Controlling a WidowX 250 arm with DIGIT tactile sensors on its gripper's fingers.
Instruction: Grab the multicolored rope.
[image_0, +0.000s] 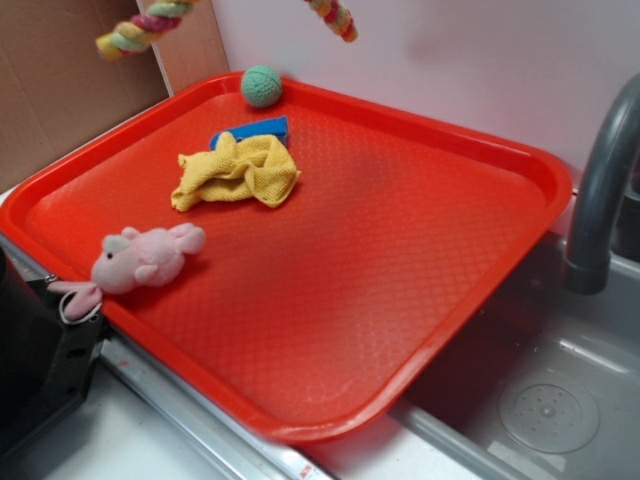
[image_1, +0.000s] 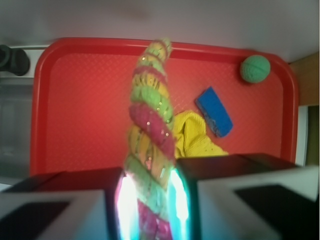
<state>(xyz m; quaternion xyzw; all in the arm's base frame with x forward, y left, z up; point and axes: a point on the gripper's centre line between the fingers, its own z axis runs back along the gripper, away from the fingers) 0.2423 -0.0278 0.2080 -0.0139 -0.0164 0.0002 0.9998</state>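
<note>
Spanning the counter beside a steel sink (image_0: 560, 400), a red tray (image_0: 420, 270) is carrying a pink plush toy (image_0: 140, 258), yellow knitted cloth (image_0: 238, 170), blue sponge (image_1: 214, 111) and green ball (image_0: 261, 86). Well above it, the gripper (image_1: 150, 197) is clamping the multicolored rope (image_1: 150, 125) between its fingers, both rope ends dangling.

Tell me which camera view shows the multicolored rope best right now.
The wrist view: the multicolored rope runs up the middle of the frame, clamped in the pincer, its twisted bands clear. The exterior view catches only two short ends hanging at the top edge above the red tray; the rest is out of frame.
</note>
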